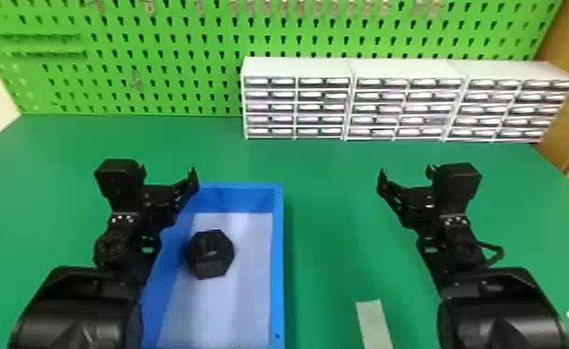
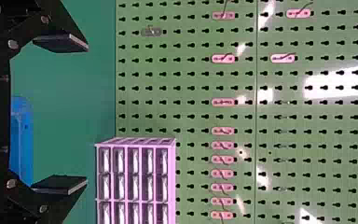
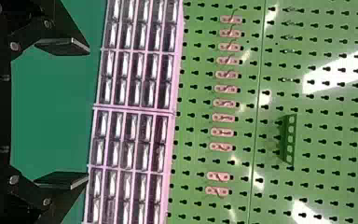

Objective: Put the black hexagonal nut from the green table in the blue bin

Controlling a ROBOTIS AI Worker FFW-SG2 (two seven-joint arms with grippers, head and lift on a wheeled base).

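Head view, toward the left: "How did the left gripper stand?"

"Wide open and empty. In the left wrist view its two black fingers were well apart, each with a flat, hard-edged pad at the end."

"And behind it?"

"An upright green pegboard, punched with rows of keyhole-shaped holes."

"Where was the black hexagonal nut?"

"Nearer the robot than the left gripper's fingertips and to their right, inside the blue bin. It was chunky, dark and six-sided, and it lay on the pale, smooth floor. The bin was a long box with straight blue walls."

"Did the left gripper touch the bin?"

"I couldn't tell. One finger overlapped the far left corner, as seen from the head."

"What came next, going right?"

"White drawer cabinets, boxy, in a row beyond both grippers, with shiny little fronts. They stood on the smooth green table. A flat, pale strip lay nearer the robot than the right gripper, a little to its left."

"And that gripper?"

"Just as wide, and empty too. Its flat black fingers stood well apart in the right wrist view, above the same green surface."
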